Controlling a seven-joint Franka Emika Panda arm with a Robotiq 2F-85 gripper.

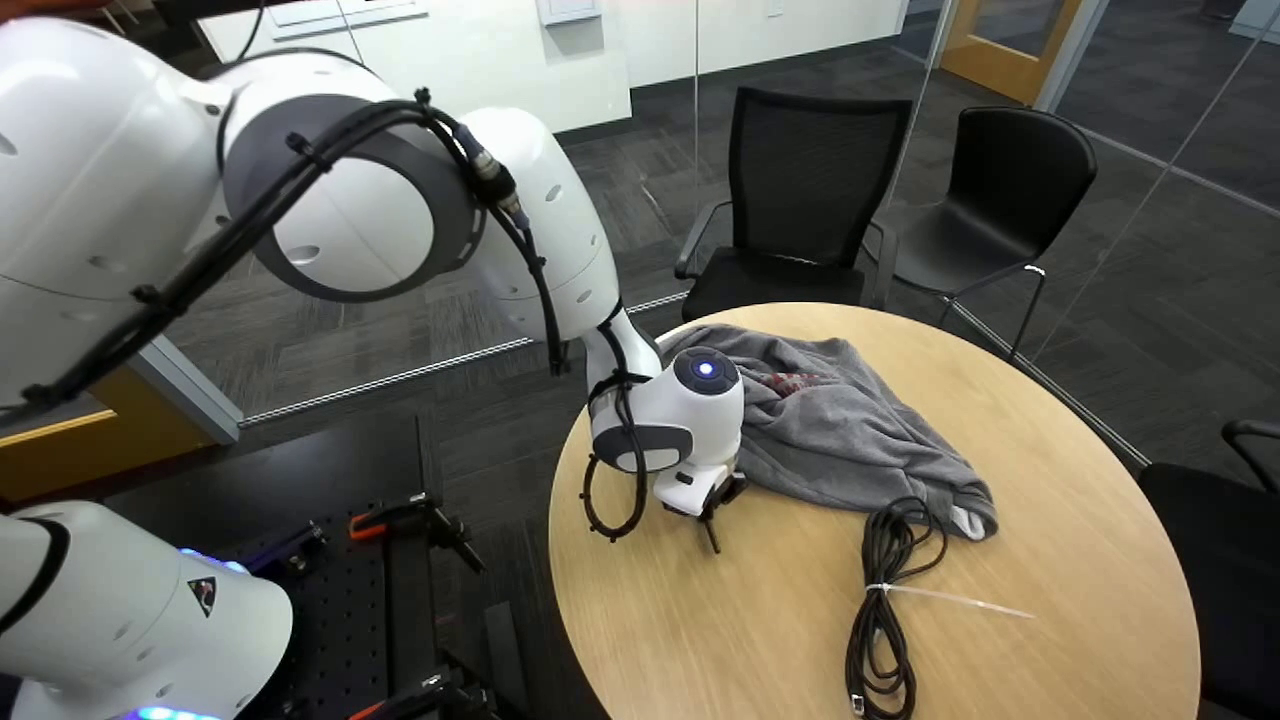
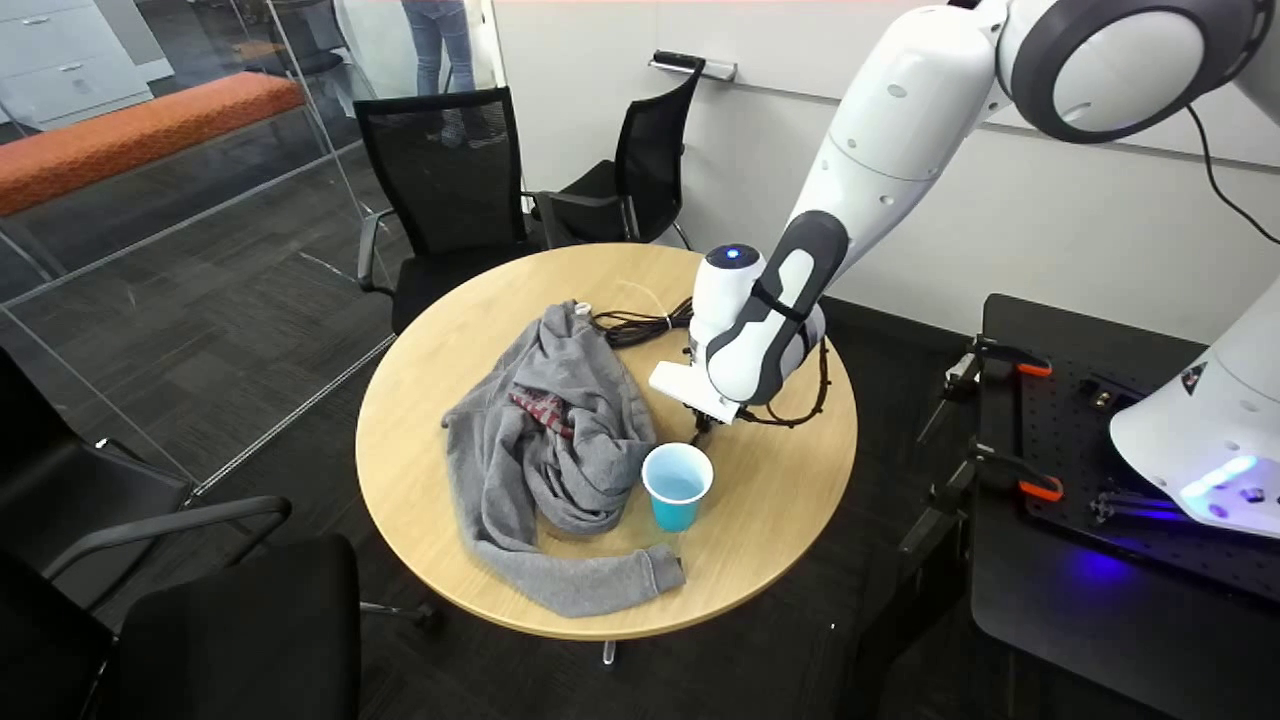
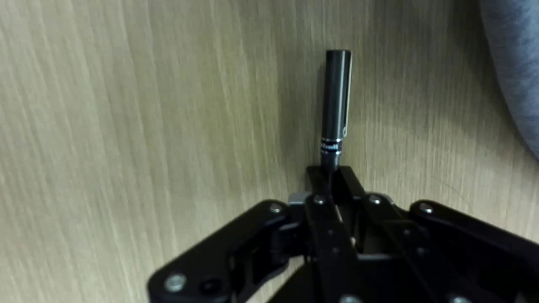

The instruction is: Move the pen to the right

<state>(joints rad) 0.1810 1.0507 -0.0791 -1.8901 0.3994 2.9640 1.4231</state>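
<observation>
Gripper [image 3: 331, 173] pinches the pen [image 3: 336, 101], there it is, at the left part of the table [image 1: 780, 620] in an exterior view, cloth [image 1: 850, 450] on its far side, cable [image 1: 880, 602] off to the right!

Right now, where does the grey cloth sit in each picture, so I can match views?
In an exterior view: the grey cloth is right of centre, above the coiled cable.
In an exterior view: the grey cloth is left of centre, mostly left of the blue cup.
In the wrist view: only an edge of the grey cloth, at upper right.
Shared landmark: the gripper, shut on the pen.
</observation>
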